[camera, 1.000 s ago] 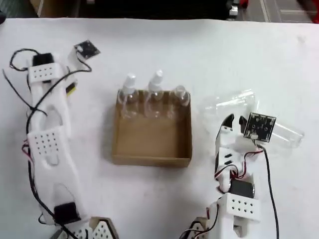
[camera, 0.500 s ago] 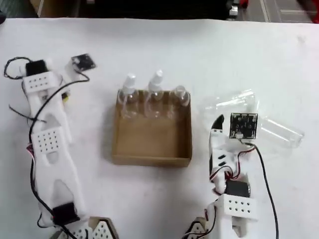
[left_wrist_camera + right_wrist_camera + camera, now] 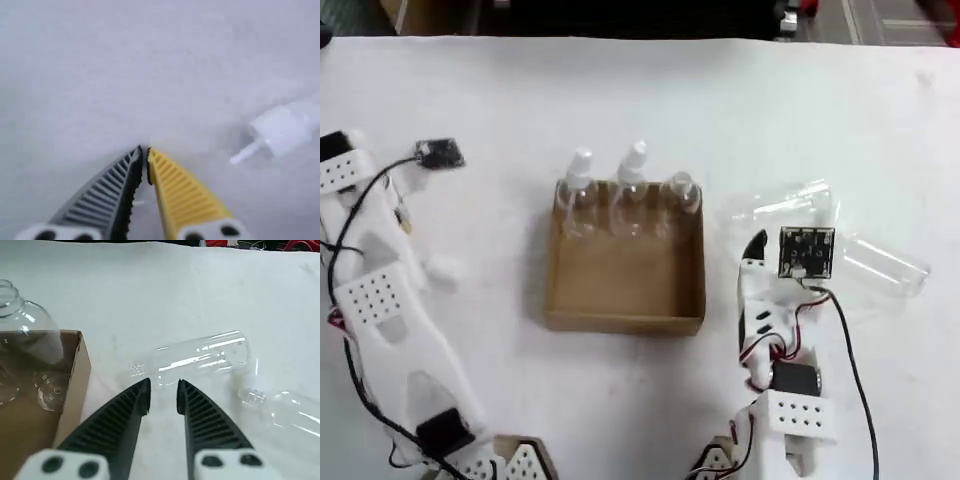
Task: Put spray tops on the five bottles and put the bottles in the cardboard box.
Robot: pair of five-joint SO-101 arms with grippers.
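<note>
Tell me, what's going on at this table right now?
Two robot arms are capping spray bottles and boxing them. In the cardboard box stand two capped bottles and one uncapped bottle. Two more clear bottles lie topless on the table beside the box. The right gripper, slightly open and empty, sits next to the nearer one. The left gripper, shut and empty, is by a loose spray top.

1. Left arm (image 3: 395, 320): white shell, grids of small holes, black motor blocks, thin black cables.
2. Right arm (image 3: 765, 310): the same white, with red wires and a black square camera board (image 3: 807, 252).
3. Left gripper (image 3: 145, 150): ribbed, grey and yellow.
4. Right gripper (image 3: 162, 387): ribbed black, white bases.
</note>
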